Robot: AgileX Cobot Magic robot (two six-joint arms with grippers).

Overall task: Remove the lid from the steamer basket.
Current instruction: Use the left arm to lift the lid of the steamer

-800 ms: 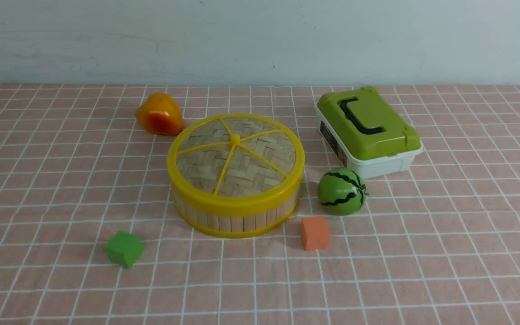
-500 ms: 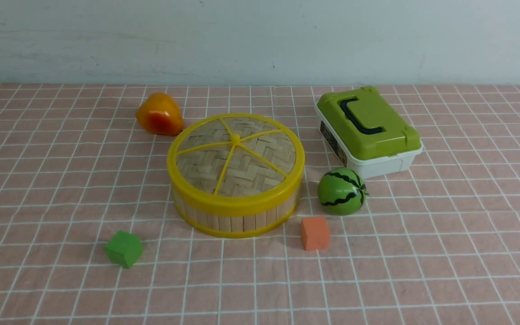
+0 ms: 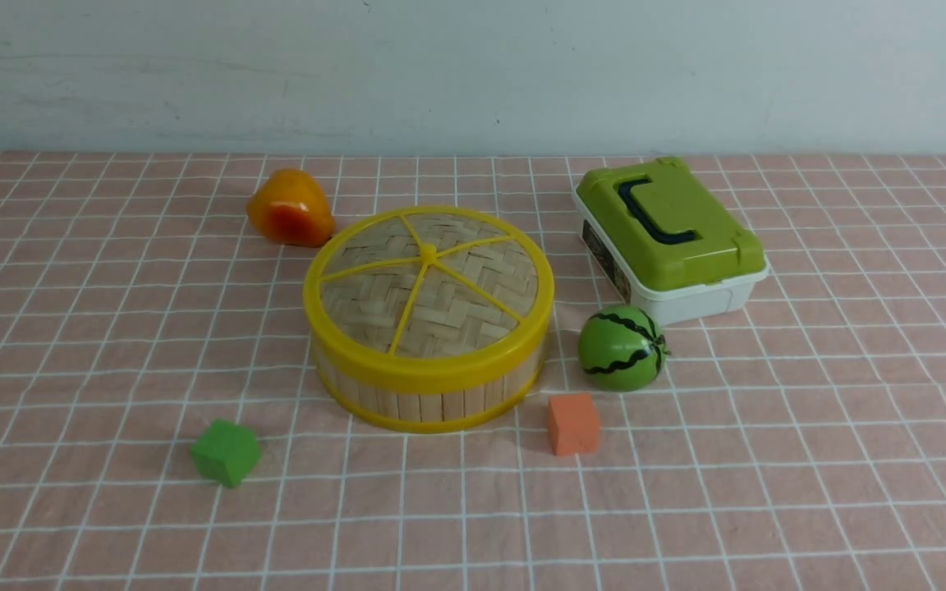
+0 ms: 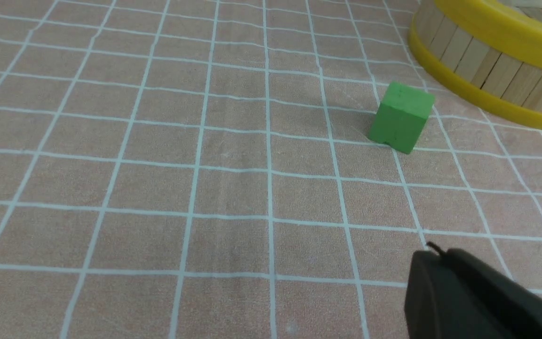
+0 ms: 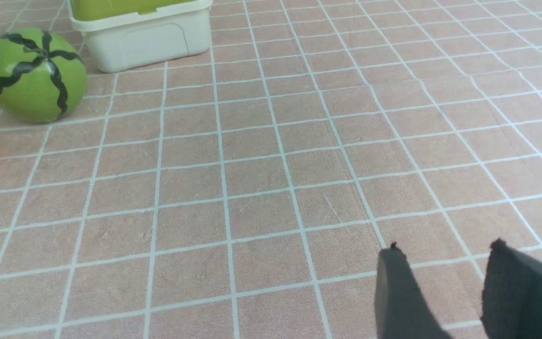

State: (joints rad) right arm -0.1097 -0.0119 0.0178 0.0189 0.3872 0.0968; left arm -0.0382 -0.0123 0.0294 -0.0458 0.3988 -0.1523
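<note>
The lid (image 3: 429, 283) is woven bamboo, matt, with a smooth yellow plastic rim. The steamer basket (image 3: 432, 402) has a wall of pale bamboo slats. The surface (image 3: 769, 460) carries a soft matt cloth. The toy watermelon (image 3: 621, 347) and the orange fruit (image 3: 289, 207) look glossy; the green cube (image 3: 226, 451) looks matt.

No text, brand or number is legible; the dark label (image 3: 604, 256) on the white box (image 3: 707, 300) is too blurred to read.
</note>
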